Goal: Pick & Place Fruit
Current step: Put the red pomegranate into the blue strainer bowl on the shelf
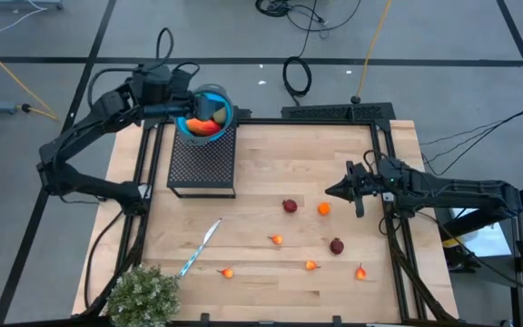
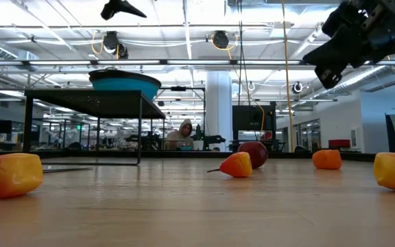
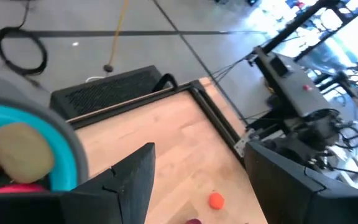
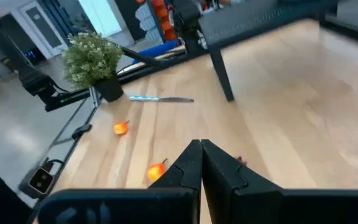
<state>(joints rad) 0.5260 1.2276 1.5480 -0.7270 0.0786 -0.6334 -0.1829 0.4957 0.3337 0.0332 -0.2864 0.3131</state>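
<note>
While the left gripper [image 1: 185, 107] hovers open over the blue bowl [image 1: 222, 98] holding fruit, 7 fruits [image 1: 290, 206] lie on the worktop [image 1: 280, 163] beyond the bowl's stand, near the closed, empty right gripper [image 1: 332, 191].

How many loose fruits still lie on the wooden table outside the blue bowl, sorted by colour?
Dark red balls: 2
Plain orange round piece: 1
Small orange-red stemmed bits: 4
Total: 7
</note>
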